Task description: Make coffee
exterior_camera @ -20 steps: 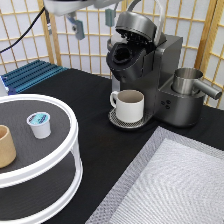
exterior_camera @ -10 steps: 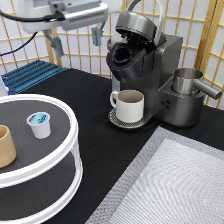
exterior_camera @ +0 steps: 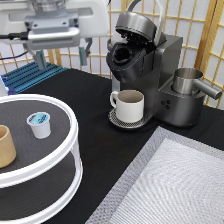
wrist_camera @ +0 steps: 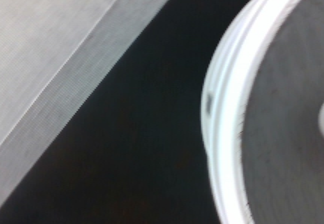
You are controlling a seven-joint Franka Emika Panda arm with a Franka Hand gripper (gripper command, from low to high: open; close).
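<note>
Since the earlier frames the gripper (exterior_camera: 62, 57) has travelled toward the left and come lower, so that its two fingers now hang in full sight at the far side of the table, above the blue ridged mat (exterior_camera: 31, 76). Those fingers stand apart with nothing between them: the hand is released and empty.

The coffee pod (exterior_camera: 39, 124), white with a teal foil top, sits upright on the upper shelf of the round white stand (exterior_camera: 70, 150) at the near left, just right of the tan wooden cup (exterior_camera: 6, 146) and well apart from the gripper. Nothing touches it. The wrist view looks down on the stand's white rim (wrist_camera: 219, 150), the black table beside it, and the grey mesh mat (wrist_camera: 46, 65); a pale blur at the edge of that view may be the pod, though I cannot tell.

On the right, the coffee machine (exterior_camera: 150, 75) has its lid raised and its dark pod chamber open and bare. A cream-white mug (exterior_camera: 129, 105) already stands on the drip tray below the spout, and a steel jug (exterior_camera: 189, 82) rests on the machine's right side.

My reading is that the work is at its first step, the approach to the pod, with no grasp made yet. Picking it up would call for the open fingers to come down around the pod's narrow body, squarely from above, without knocking the wooden cup beside it.
</note>
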